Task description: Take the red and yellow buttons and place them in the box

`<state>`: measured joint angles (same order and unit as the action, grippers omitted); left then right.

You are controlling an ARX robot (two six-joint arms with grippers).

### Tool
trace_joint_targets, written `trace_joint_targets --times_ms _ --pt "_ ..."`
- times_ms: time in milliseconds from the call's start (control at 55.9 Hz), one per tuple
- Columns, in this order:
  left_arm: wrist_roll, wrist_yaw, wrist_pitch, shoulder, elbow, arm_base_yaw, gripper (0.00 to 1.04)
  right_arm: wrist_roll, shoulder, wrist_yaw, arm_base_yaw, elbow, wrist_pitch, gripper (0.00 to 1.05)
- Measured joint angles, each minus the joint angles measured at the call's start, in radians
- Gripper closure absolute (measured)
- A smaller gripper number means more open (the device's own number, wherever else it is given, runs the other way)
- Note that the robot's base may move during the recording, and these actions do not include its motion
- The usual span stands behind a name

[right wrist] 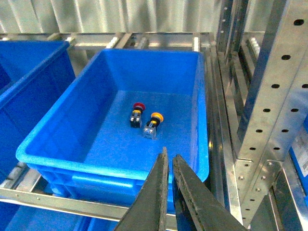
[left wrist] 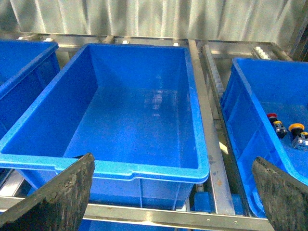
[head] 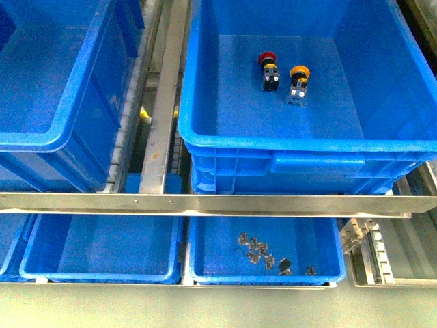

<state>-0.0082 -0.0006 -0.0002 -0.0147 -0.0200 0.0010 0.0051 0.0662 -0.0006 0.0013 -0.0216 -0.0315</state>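
The red button (head: 268, 70) and the yellow button (head: 298, 83) lay on the floor of the box (head: 205, 102), the big blue crate on the robot's right side of the upper shelf. Both were on their sides, near each other but apart, red to the left of yellow in the front view. Each had its long axis running roughly front-to-back w/ a slight slant — caps pointing toward the far wall, black-grey bodies toward the robot. The yellow one's body end looked paler, greyish.

Right gripper (right wrist: 170, 168) sat short of the near rim of that box, jaws nearly together w/ only a thin slit between them, holding nothing. Left gripper (left wrist: 173, 192) had its fingers (left wrist: 57, 197) spread wide apart, empty, facing a second deep blue crate (left wrist: 29, 134) on the left — nothing seen inside it.

Below the steel rail (head: 218, 202), two shallow blue trays: the right tray (head: 198, 253) held a scatter of small grey metal parts (head: 263, 253), the left tray (head: 31, 260) showed bare floor. A perforated steel upright (right wrist: 274, 96) stood just right of the box.
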Motion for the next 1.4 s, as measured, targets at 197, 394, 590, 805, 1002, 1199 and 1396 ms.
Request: trace_joint_targets --times_ms 197,394,590,805,1002,1199,1396 --pt "0.000 0.000 0.000 0.000 0.000 0.000 0.08 0.000 -0.060 0.003 0.000 0.000 0.029 1.01" --pt "0.000 0.000 0.000 0.000 0.000 0.000 0.08 -0.002 -0.061 0.003 0.000 0.000 0.029 0.84" --pt "0.000 0.000 0.000 0.000 0.000 0.000 0.08 -0.002 -0.061 0.003 0.000 0.000 0.029 0.47" --pt "0.000 0.000 0.000 0.000 0.000 0.000 0.08 -0.002 -0.061 0.003 0.000 0.000 0.029 0.09" --pt "0.000 0.000 0.000 0.000 0.000 0.000 0.08 -0.002 -0.061 0.003 0.000 0.000 0.029 0.07" --pt "0.000 0.000 0.000 0.000 0.000 0.000 0.08 -0.002 -0.061 0.003 0.000 0.000 0.029 0.07" --pt "0.000 0.000 0.000 0.000 0.000 0.000 0.08 -0.002 -0.061 0.003 0.000 0.000 0.029 0.07"
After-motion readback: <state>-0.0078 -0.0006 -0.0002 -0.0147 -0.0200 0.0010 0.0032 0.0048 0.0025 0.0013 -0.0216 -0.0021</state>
